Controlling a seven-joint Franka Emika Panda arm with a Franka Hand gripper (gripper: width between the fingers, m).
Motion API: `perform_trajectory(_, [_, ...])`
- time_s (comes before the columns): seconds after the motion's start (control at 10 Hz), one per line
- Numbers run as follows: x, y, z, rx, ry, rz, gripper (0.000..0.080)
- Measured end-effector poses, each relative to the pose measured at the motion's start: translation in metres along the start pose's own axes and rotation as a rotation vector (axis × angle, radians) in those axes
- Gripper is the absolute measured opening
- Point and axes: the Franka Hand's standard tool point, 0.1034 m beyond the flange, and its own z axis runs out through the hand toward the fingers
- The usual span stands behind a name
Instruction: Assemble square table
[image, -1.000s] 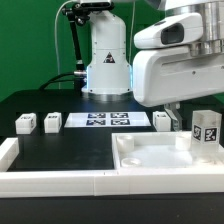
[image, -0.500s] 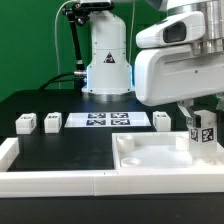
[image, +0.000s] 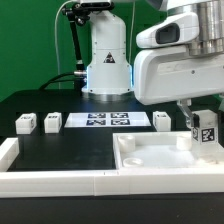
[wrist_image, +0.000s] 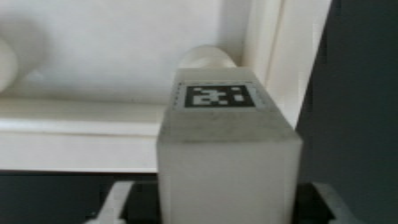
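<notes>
The tool (image: 204, 126) pinches an upright white leg (image: 207, 138), one finger on each flank of the block, and the leg's tagged face is turned toward the exterior camera. In the wrist view the same leg (wrist_image: 222, 155) sits directly under the tool and fills the middle of the picture, with a small tag (wrist_image: 221, 95) on the face it shows. The white tabletop (image: 150, 160) lies hollow side up on the black desk (image: 60, 145), just below the tool and toward the exterior view's left of it. The held leg stands at the tabletop's corner beneath the tool, but I cannot tell whether it touches the tray. Farther to the exterior view's left of the tool, a loose leg (image: 162, 120) lies on the desk. Beyond it lies the marker board (image: 108, 120), then two more legs (image: 52, 121) well away from the tool. A long white bar (image: 60, 181) runs along the desk's front edge.
</notes>
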Motion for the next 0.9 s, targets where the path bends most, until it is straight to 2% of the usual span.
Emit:
perform_trajectory(0.6, [-0.0015,0.0069,0.0020,-0.005,0.006,0.551,0.0291])
perform_trajectory(0.9, [-0.0020,0.0071,0.0021,-0.032,0.022,0.885,0.0291])
